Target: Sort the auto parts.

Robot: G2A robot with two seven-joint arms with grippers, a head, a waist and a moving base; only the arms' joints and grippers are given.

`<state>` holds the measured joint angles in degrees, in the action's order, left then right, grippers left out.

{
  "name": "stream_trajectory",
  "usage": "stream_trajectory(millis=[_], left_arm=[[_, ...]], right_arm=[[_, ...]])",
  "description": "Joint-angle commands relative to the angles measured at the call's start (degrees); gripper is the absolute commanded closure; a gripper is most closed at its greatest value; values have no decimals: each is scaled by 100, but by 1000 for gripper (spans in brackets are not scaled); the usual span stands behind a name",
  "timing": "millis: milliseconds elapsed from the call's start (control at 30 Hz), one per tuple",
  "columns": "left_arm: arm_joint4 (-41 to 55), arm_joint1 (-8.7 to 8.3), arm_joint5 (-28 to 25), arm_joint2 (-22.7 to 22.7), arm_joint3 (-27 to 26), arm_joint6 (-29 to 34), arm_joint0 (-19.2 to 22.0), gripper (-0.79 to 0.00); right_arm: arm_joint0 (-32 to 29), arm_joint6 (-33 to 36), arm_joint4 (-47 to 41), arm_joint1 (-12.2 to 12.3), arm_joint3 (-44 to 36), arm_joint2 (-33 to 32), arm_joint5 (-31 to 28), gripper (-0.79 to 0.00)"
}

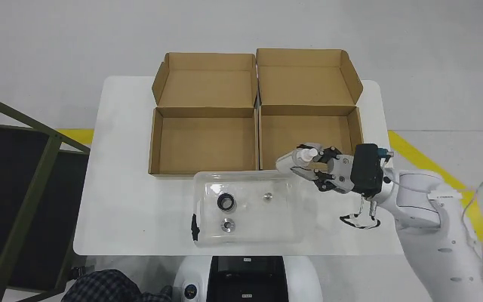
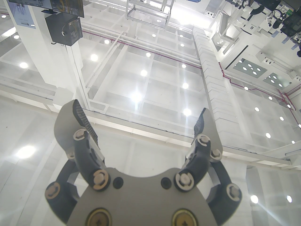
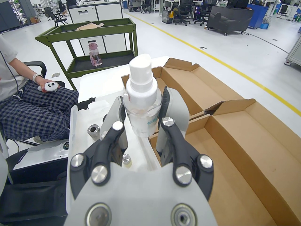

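Note:
My right gripper (image 3: 142,109) is shut on a clear spray bottle (image 3: 142,99) with a white cap. In the top view the right gripper (image 1: 306,160) holds the spray bottle (image 1: 304,155) upright over the near edge of the right cardboard box (image 1: 343,136), just beyond the clear plastic bin (image 1: 290,219). Three small parts lie in the bin: a black ring (image 1: 226,202), a metal bushing (image 1: 227,224) and a small metal piece (image 1: 267,198). My left gripper (image 2: 141,124) points up at the ceiling, open with nothing between its fingers.
Two open cardboard boxes stand side by side at the back of the white table (image 1: 121,189); the left box (image 1: 204,143) holds nothing. A green cart (image 3: 94,48) and a seated person are beyond the table's end in the right wrist view.

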<state>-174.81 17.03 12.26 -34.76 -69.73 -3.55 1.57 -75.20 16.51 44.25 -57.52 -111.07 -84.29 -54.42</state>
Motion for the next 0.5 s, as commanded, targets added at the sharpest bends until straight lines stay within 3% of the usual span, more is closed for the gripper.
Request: stream_trajectory(millis=[0,467], left_arm=[[0,0,0,0,0,0,0,-785],[0,0,0,0,0,0,0,-785]], right_arm=[[14,19,-40,9,-24,-15,34,0],[169,111,-77,34,54,138,187,0]])
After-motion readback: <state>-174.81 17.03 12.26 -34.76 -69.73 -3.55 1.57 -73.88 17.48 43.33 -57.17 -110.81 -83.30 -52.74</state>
